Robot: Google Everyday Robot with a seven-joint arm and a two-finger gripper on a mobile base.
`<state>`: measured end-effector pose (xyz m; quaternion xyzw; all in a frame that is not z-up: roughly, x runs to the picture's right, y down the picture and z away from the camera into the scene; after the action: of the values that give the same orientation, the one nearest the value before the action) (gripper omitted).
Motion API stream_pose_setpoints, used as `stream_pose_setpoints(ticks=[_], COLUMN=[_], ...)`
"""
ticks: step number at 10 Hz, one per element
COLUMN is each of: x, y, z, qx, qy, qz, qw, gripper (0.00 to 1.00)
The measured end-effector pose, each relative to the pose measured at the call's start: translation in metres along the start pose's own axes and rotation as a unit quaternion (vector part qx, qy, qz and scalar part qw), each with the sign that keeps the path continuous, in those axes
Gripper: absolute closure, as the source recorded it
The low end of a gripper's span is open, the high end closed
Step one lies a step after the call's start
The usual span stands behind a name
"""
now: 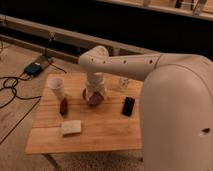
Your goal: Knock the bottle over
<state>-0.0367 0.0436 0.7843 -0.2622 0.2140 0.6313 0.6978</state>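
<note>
Pointing down at the middle of the wooden table (pixel 107 135), the gripper (pixel 95 98) hangs at the end of the big white arm (pixel 125 64). It is right over a dark round thing (pixel 86 94) that may be a bowl. I cannot tell if the gripper is open or closed, or if it holds anything.

The bottle (pixel 123 83) is small and pale. It looks like it is standing up near the back edge of the table, close under the arm. It is near the gripper, on the side where the robot's big white body (pixel 175 120) is. The two are not touching.

A black flat thing (pixel 128 106) lies on the table in front of the bottle. On the other side of the gripper stands a white cup (pixel 56 88). A small dark red thing (pixel 64 106) lies just in front of the cup. A pale block (pixel 71 127) lies closer to the front edge.

On the floor past the table sits a blue box (pixel 34 69) with dark wires (pixel 11 82) around it.
</note>
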Motion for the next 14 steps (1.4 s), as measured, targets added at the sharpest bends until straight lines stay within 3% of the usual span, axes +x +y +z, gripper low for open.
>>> stream_pose_setpoints(ticks=[3,6,9,14], x=[-0.045,-0.082,-0.104,-0.136], y=[-0.032,-0.049,-0.061,-0.073], z=[-0.005,-0.011,-0.008,-0.025], qx=[0.004,0.03,0.049,0.057], qy=[-0.025,-0.051,-0.075,-0.127], qz=[-0.013,-0.038,-0.055,-0.068], qw=[0.9996,0.9975,0.9945,0.9879], gripper=[0.35,0.35,0.35,0.35])
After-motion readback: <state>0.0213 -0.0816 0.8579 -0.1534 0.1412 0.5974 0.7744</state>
